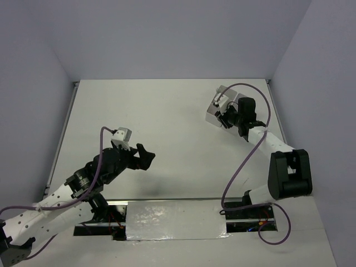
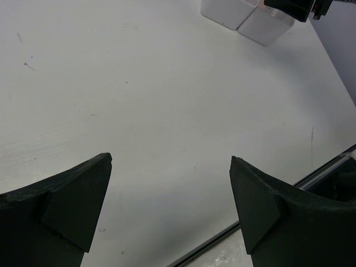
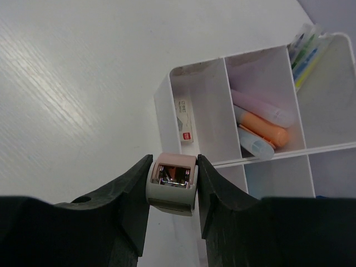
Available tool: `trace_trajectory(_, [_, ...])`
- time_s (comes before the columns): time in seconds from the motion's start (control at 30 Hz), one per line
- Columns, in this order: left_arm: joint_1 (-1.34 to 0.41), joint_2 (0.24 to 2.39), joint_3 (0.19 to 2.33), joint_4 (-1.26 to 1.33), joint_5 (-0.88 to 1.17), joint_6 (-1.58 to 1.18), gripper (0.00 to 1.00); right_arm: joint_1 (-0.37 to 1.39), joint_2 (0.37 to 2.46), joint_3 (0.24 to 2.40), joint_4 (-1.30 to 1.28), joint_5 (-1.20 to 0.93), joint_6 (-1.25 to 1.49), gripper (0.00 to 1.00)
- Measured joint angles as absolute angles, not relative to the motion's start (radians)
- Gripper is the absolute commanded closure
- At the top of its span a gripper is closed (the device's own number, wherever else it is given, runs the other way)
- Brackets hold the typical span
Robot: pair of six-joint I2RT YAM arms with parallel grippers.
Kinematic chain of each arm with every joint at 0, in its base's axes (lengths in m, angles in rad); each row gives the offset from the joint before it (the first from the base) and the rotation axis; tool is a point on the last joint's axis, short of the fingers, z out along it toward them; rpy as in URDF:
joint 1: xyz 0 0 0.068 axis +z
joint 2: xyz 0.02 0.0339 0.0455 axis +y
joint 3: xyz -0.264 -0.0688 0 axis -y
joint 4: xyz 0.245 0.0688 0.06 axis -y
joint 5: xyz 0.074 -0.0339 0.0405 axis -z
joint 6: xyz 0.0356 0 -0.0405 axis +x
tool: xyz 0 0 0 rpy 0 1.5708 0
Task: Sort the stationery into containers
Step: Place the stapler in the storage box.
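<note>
Right hand (image 3: 173, 167): partly closed, both fingers pressed against the sides of a small pink-and-white block (image 3: 173, 182) with a shiny metal insert in its face. The block is clear of the tabletop (image 3: 72, 83) and hangs at the near corner of the white six-compartment tray (image 3: 194, 68). Whether it is over the tray wall or just outside it cannot be told.

Tray contents, right wrist view:
- The compartment nearest the block holds one white eraser (image 3: 186, 122) with a red label, lying against the outer wall.
- The next compartment holds a purple marker (image 3: 261, 108), an orange marker (image 3: 266, 132) and a blue marker (image 3: 256, 147), side by side and touching.
- The far compartment holds thin pens (image 3: 306, 50), green and blue, leaning on the divider.
- The other three compartments are partly hidden by the hand.

Left hand (image 1: 143, 156): fully spread and holding nothing, raised above bare tabletop, well apart from the tray. Its wrist view shows the tray's outer corner (image 2: 245, 19) and part of the right hand at the top edge.
</note>
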State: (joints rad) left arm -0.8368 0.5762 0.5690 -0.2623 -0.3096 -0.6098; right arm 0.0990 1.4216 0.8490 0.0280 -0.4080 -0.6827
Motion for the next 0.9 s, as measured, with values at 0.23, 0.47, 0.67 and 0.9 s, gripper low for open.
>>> trace_trajectory(0.23, [-0.844,0.625,0.550,-0.255,-0.305,-0.609,0.01,0.091,1.470,0.838,0.088,-0.344,-0.699,1.00])
trace_trajectory(0.47, [-0.845,0.624,0.548,-0.239,-0.293,-0.609,0.01,0.062,1.460,0.828,0.135,-0.329,-0.698,1.00])
trace_trajectory(0.67, [-0.845,0.624,0.548,-0.239,-0.292,-0.609,0.01,0.038,1.462,0.826,0.115,-0.308,-0.696,1.00])
trace_trajectory(0.9, [-0.845,0.638,0.548,-0.234,-0.285,-0.608,0.01,0.035,1.497,0.823,0.119,-0.249,-0.656,0.01])
